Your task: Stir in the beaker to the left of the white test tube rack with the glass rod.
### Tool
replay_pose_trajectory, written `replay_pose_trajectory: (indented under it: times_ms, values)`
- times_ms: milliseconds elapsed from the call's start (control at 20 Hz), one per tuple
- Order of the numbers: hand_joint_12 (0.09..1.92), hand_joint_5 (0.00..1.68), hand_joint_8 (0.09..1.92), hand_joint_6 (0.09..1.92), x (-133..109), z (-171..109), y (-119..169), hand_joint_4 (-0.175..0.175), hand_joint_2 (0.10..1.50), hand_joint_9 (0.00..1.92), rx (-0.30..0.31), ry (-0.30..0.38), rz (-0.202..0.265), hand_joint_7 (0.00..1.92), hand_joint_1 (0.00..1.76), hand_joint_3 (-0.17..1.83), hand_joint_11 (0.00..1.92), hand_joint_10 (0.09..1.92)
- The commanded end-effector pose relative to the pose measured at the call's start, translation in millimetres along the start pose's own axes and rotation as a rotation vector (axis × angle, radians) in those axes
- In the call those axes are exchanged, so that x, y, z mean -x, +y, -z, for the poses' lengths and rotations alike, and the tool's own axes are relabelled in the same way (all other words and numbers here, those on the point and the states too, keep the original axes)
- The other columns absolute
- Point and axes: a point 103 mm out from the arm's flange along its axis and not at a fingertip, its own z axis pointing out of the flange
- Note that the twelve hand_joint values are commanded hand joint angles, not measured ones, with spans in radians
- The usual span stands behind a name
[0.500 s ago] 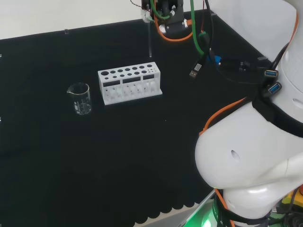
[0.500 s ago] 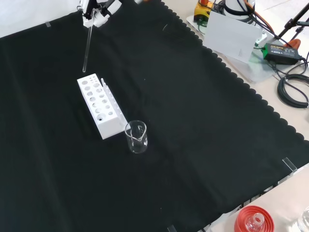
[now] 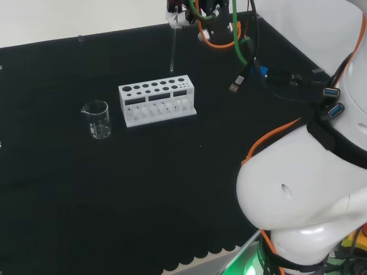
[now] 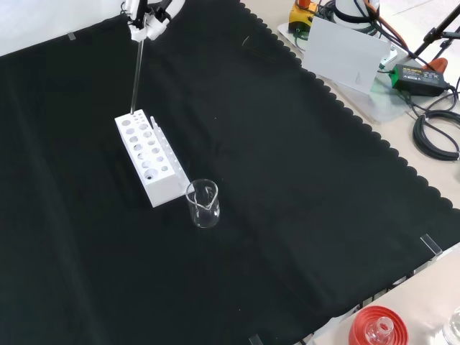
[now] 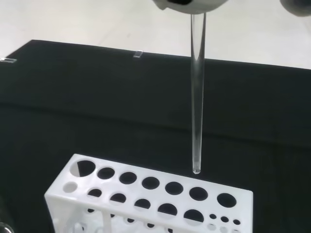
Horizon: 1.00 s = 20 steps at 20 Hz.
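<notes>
The hand (image 3: 186, 12) hangs high at the back of the bench, shut on the top of a clear glass rod (image 3: 172, 50) that points straight down. The rod's tip hovers above the far end of the white test tube rack (image 3: 156, 102), apart from it. In the front view the hand (image 4: 147, 16) enters from the top, with the rod (image 4: 136, 72) ending just above the rack (image 4: 149, 157). The wrist view has the rod (image 5: 197, 97) over the rack (image 5: 150, 204). An empty-looking glass beaker (image 3: 97, 119) stands left of the rack in the head view, and in front of it in the front view (image 4: 203, 204).
The arm's white links (image 3: 309, 189) fill the head view's right, with orange and green cables and a dangling plug (image 3: 235, 87). A red ribbed stand (image 4: 377, 327) holding a flask sits at the front view's bottom right. A white board (image 4: 343, 54) lies beyond the cloth's scalloped edge.
The hand has carried the rod a little to the left in the head view, so its tip now hangs nearer over the rack's end. Rack and beaker have not moved.
</notes>
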Motion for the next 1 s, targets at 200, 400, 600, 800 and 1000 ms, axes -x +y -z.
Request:
replay_pose_trajectory:
  times_ms: [200,400,600,800,1000]
  values:
    - [0.66,1.19,0.64,0.39,-12.9,2.4,-1.0,-0.175,1.02,1.78,0.01,0.016,-0.026,1.35,1.32,-0.05,1.51,0.27]
    - [0.66,1.19,0.64,0.39,-34.7,4.3,3.6,-0.175,1.02,1.78,0.001,0.024,-0.007,1.35,1.32,-0.05,1.52,0.27]
    - [0.66,1.19,0.65,0.39,-58.8,4.5,3.0,-0.175,1.02,1.78,0.005,-0.061,0.075,1.35,1.32,-0.05,1.52,0.26]
    - [0.65,1.19,0.65,0.4,-85.3,8.4,3.2,-0.175,1.02,1.78,-0.002,0.009,0.098,1.35,1.32,-0.04,1.52,0.26]
    - [0.65,1.19,0.65,0.4,-113.8,19.7,3.8,-0.175,1.02,1.78,0.008,0.04,0.121,1.35,1.32,-0.04,1.52,0.26]
